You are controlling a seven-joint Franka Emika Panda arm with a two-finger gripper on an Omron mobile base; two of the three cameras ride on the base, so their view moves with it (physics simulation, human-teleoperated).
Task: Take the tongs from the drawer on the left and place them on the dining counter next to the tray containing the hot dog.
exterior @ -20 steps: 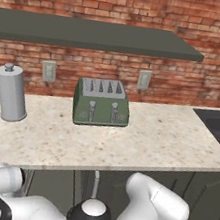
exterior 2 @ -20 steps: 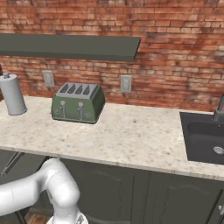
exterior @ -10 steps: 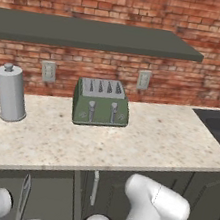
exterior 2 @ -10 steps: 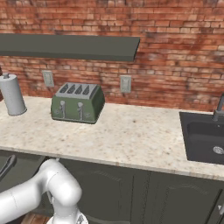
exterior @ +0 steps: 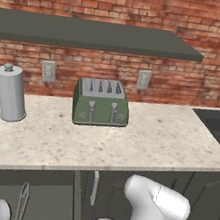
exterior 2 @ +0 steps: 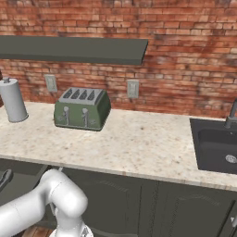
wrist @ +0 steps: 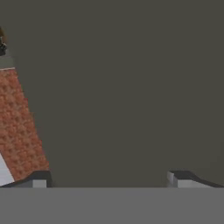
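Claw (wrist: 107,179) fingers are seen in the hand view spread wide apart at the bottom edge, with nothing held between them. A flat dark grey-green surface, judged to be a cabinet or drawer front, is faced at close range; which of the two it is cannot be told. A strip of reddish brick wall is seen at the left of that view.

Outward from the claw, the white arm (exterior 2: 51,199) is bent low in front of the dark cabinet fronts (exterior 2: 139,203), below the edge of the speckled worktop (exterior: 142,143). On the worktop stand a green toaster (exterior: 101,103) and a steel canister (exterior: 11,93), well apart; a sink (exterior 2: 217,148) is set in at the right.

The tongs are seen lying inside the drawer. The drawer is seen pulled out.

Progress is judged to be at an early stage: the drawer has been pulled open. Taking the tongs and carrying them to the dining counter beside the tray are both left to do.
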